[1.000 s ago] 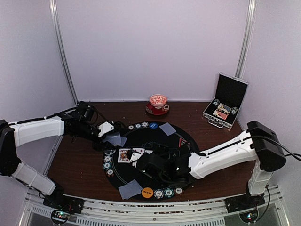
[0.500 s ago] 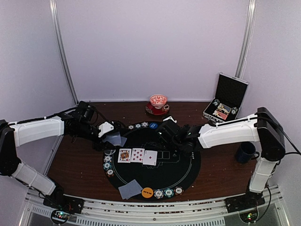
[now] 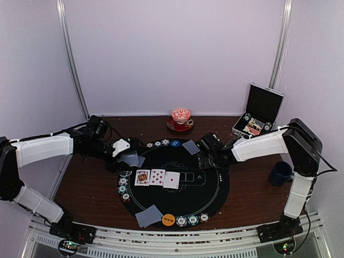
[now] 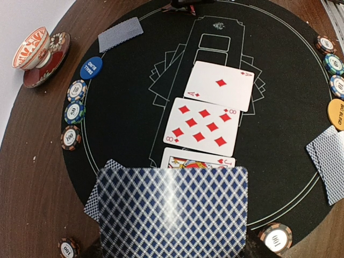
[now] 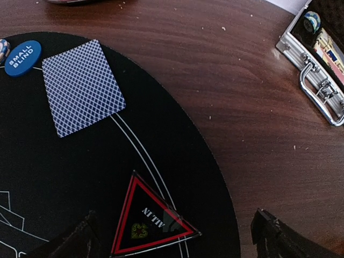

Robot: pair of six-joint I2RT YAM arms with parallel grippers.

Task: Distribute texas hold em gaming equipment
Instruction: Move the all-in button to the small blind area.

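Note:
My left gripper [image 3: 124, 152] hovers at the mat's left edge, shut on a deck of blue-backed playing cards [image 4: 172, 215] that hides its fingers. Three cards lie face up in a row on the round black mat [image 3: 209, 193]: a jack of hearts [image 4: 200, 160], an eight of diamonds [image 4: 201, 126] and an ace of diamonds [image 4: 220, 86]. Face-down cards [image 5: 81, 86] sit beside the blue disc [image 5: 22, 57]; another pair [image 3: 149, 216] lies by the orange disc [image 3: 169, 219]. My right gripper [image 5: 172, 242] stands open and empty over a red-edged all-in triangle [image 5: 148, 220] at the mat's far right.
Striped chips line the mat's left rim [image 3: 123, 185], far rim [image 3: 158, 143] and near rim [image 3: 192, 219]. The open silver-edged case [image 3: 257, 122] stands at the back right. A red cup on a saucer [image 3: 181, 118] sits at the back, a dark blue mug [image 3: 280, 173] at the right.
My right arm has pulled back from the mat's middle to its far right side, leaving the third face-up card in the row. The left arm has stayed still with the deck.

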